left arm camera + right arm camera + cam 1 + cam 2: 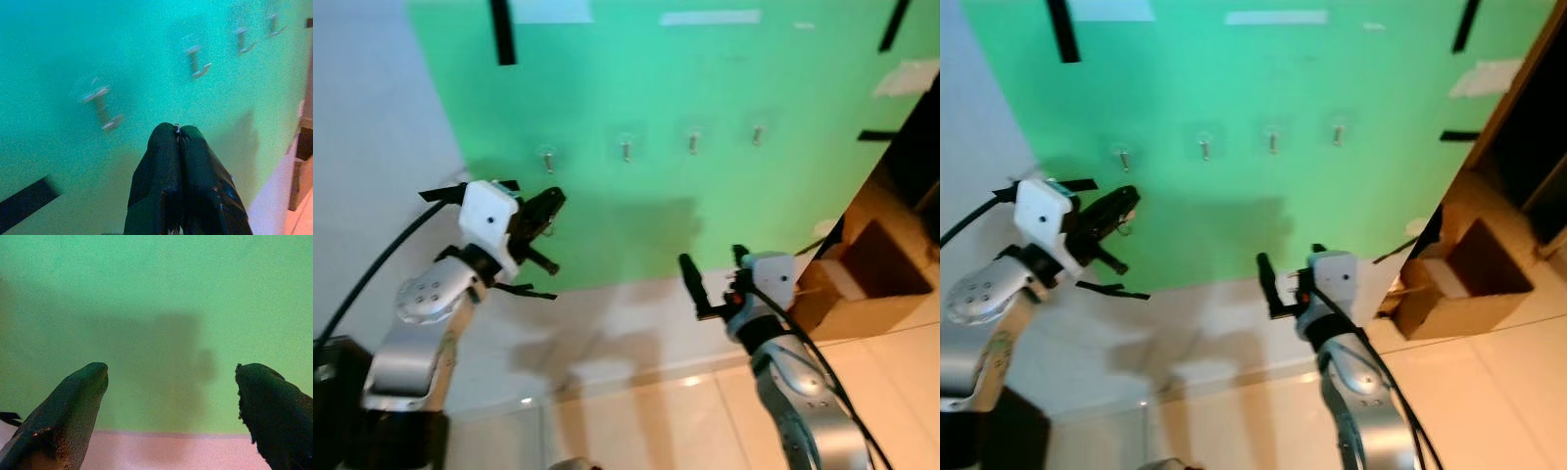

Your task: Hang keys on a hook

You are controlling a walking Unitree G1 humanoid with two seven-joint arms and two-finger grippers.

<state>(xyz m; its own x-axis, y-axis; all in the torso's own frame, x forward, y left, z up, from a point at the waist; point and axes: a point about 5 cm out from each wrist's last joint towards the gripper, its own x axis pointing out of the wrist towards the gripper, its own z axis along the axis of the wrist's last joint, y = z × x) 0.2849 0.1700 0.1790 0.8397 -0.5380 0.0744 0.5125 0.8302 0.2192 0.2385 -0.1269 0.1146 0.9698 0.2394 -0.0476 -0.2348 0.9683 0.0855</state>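
A green board (pixel 705 78) on the wall carries a row of small metal hooks; the leftmost hook (pixel 547 157) is closest to my raised left gripper (pixel 553 203). That gripper is shut, its tips just below and beside this hook (pixel 102 108), apart from it. A tiny metal glint, seemingly the key ring (pixel 176 128), shows between the pressed fingertips, and a small bit dangles under them (pixel 548 229); the keys themselves cannot be made out. My right gripper (pixel 715 269) is held lower, facing the board's bottom edge, open with nothing between its fingers (pixel 78 401).
Three more hooks (pixel 626 147) (pixel 693 140) (pixel 757 132) run rightward along the board. Black tape strips (pixel 502 29) hold the board. An open cardboard box (pixel 867 269) stands by a wooden frame at the right. Pale tiled floor (pixel 656 421) lies below the white wall.
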